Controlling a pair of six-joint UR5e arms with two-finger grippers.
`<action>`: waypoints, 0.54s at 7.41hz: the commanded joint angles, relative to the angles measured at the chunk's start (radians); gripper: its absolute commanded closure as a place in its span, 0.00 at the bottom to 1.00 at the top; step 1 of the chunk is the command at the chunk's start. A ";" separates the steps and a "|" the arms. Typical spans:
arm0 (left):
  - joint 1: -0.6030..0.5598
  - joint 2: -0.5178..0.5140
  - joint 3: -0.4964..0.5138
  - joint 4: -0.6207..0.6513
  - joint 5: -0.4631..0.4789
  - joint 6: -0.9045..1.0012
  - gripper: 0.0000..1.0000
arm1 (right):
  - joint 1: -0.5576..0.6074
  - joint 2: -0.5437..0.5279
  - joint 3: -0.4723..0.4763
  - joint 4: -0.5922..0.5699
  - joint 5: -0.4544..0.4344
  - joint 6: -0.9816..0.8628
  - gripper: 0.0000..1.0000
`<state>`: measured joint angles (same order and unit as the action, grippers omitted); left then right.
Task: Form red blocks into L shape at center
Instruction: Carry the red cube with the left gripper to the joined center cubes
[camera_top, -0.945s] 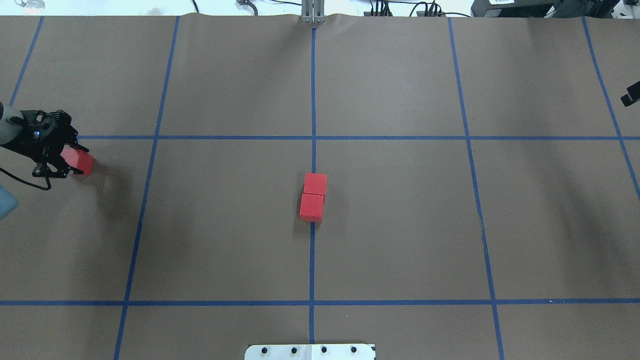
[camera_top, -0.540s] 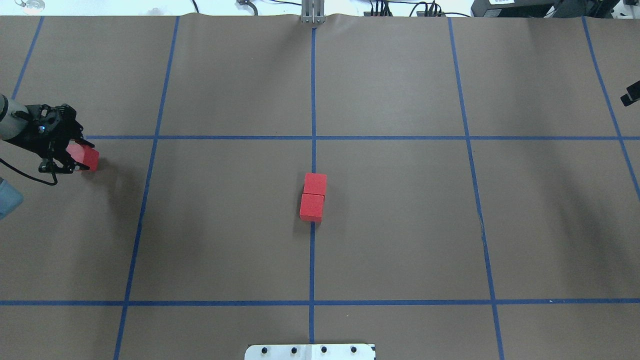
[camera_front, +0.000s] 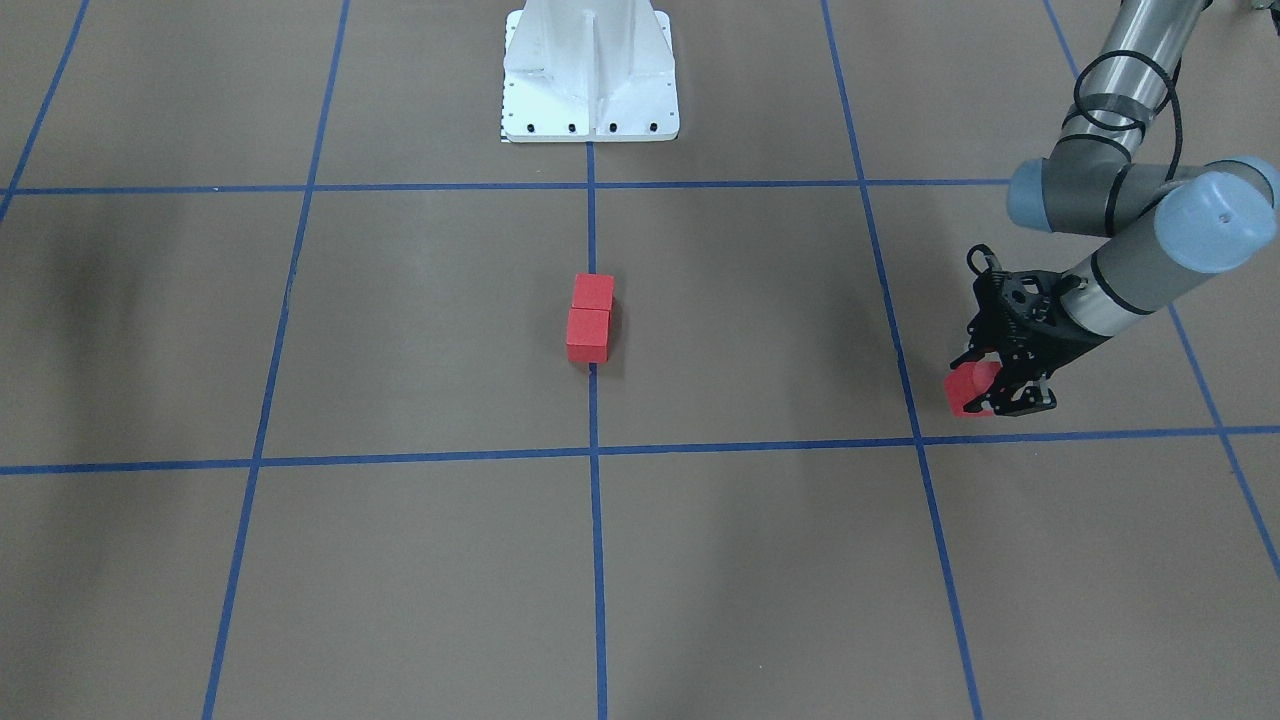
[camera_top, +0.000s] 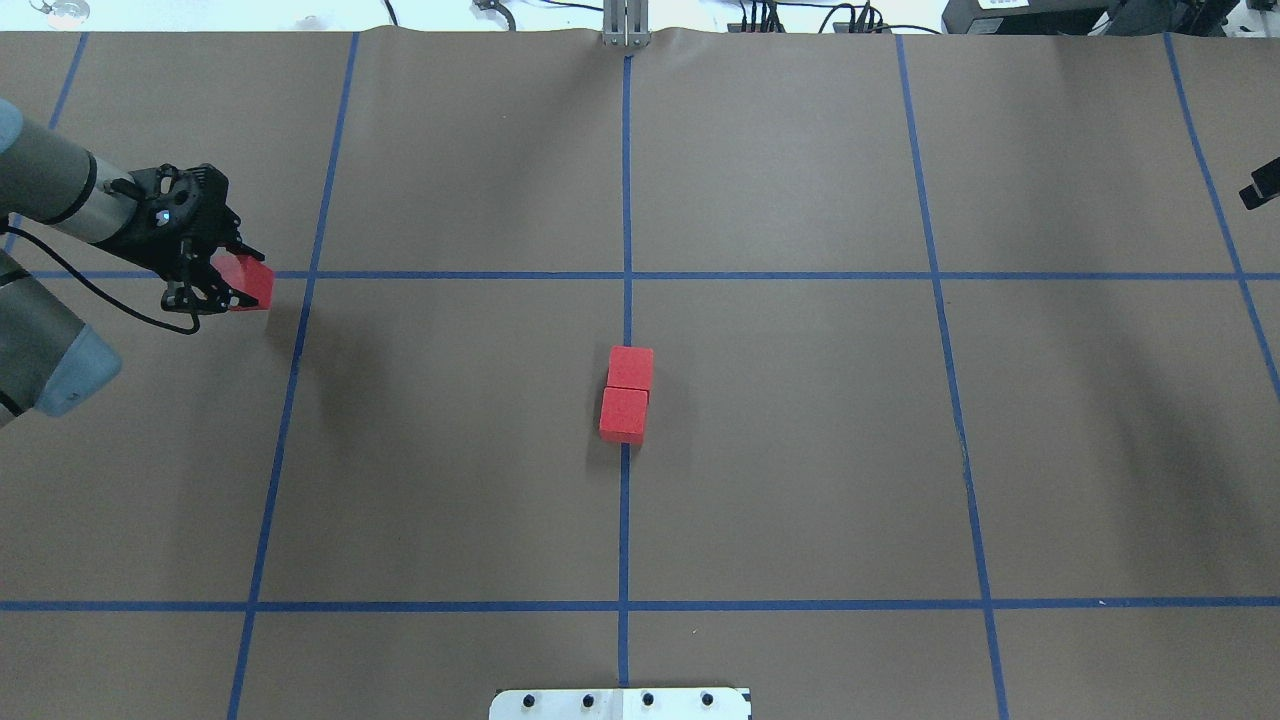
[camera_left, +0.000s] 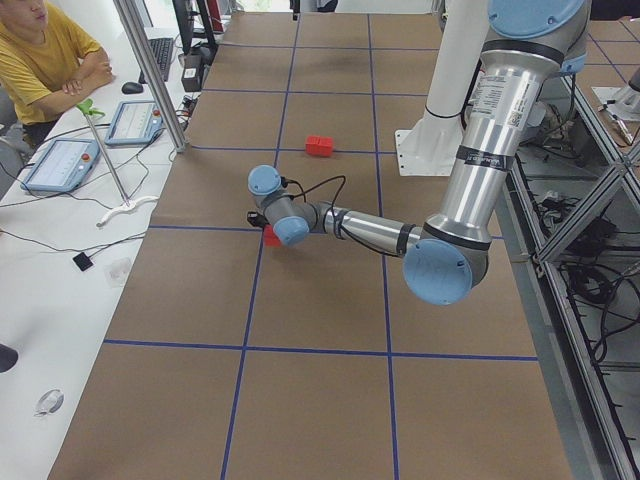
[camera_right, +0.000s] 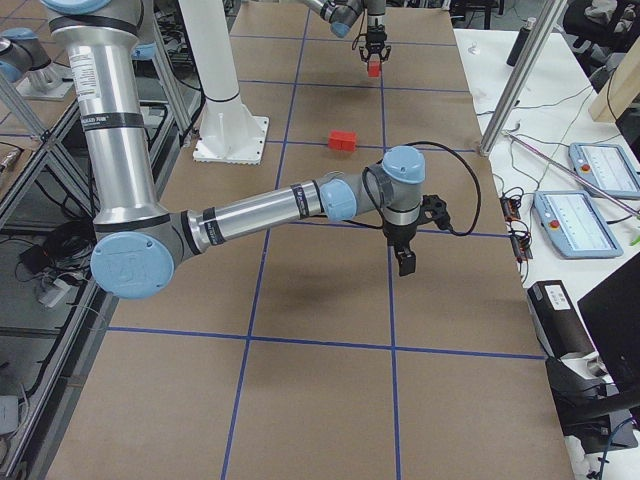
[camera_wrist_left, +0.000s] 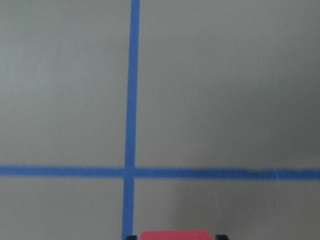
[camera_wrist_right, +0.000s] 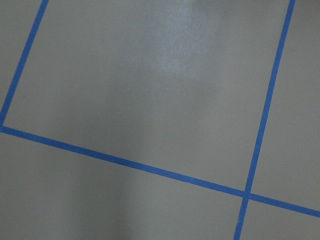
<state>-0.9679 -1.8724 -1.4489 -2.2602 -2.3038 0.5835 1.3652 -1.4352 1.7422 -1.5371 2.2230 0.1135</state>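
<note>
My left gripper (camera_top: 238, 283) had its fingers clamped on the third red block (camera_top: 250, 285), held, it seemed, just off the table so it could travel freely. The other two red blocks (camera_top: 631, 367) sat touching in a short column on the blue tape line (camera_top: 624, 520) at the center (camera_top: 700, 400), well apart from me. Nothing lay between us. My right gripper (camera_top: 1262, 187) hung far aside, and I couldn't tell how its fingers stood.

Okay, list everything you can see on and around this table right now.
Red blocks: three, red; two touching on the centre tape line, third block gripped at far left.
Tape grid: blue, across the brown table cover.
Base plate: one, white, robot's table edge.
Operator: one, yellow shirt, at the side bench.
Left end effector: one, black, shut on third block.
Right end effector: one, black, far right; open or shut unclear.
</note>
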 joint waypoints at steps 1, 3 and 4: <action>0.043 -0.098 0.001 0.037 0.001 -0.074 0.81 | 0.000 0.002 -0.001 0.000 0.000 0.000 0.00; 0.049 -0.158 -0.005 0.051 0.021 -0.122 0.81 | 0.000 0.009 -0.013 0.000 0.000 0.000 0.00; 0.081 -0.168 -0.043 0.051 0.114 -0.143 0.84 | 0.000 0.009 -0.015 0.000 0.000 0.000 0.00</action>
<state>-0.9126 -2.0163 -1.4619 -2.2120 -2.2655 0.4674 1.3652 -1.4278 1.7314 -1.5371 2.2227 0.1135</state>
